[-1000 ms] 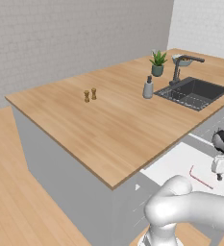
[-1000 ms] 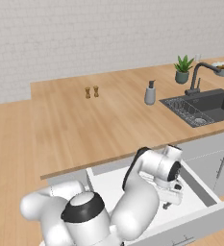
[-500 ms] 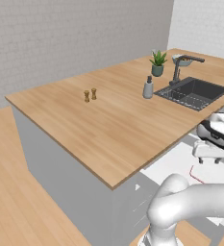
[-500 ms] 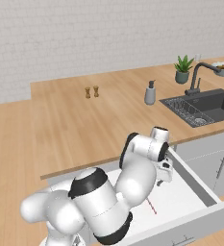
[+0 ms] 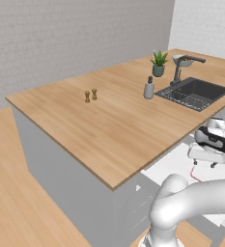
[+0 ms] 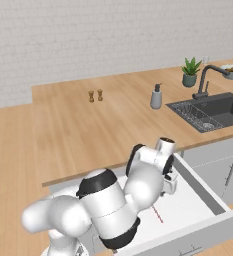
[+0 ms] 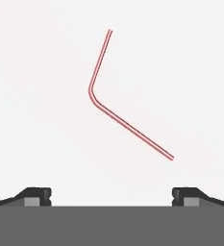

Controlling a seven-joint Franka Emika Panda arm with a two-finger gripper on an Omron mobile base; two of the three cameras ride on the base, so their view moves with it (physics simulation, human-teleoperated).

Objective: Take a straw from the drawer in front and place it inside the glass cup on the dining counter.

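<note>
claw (image 7: 111,194): my jaws stand wide apart, holding nothing | straw (image 7: 128,124): red, bent, flat on white floor of open drawer (image 6: 198,200), just ahead | handling: looks light, thin, crushable, apt to roll | hold: across long leg, near bend, gently

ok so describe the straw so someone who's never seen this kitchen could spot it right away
Find the wood-topped dining counter, then the open drawer under its near edge. The straw lies on the drawer's white floor, beneath the open gripper. It is a thin red line with one bend, the drawer's one visible item.
</note>
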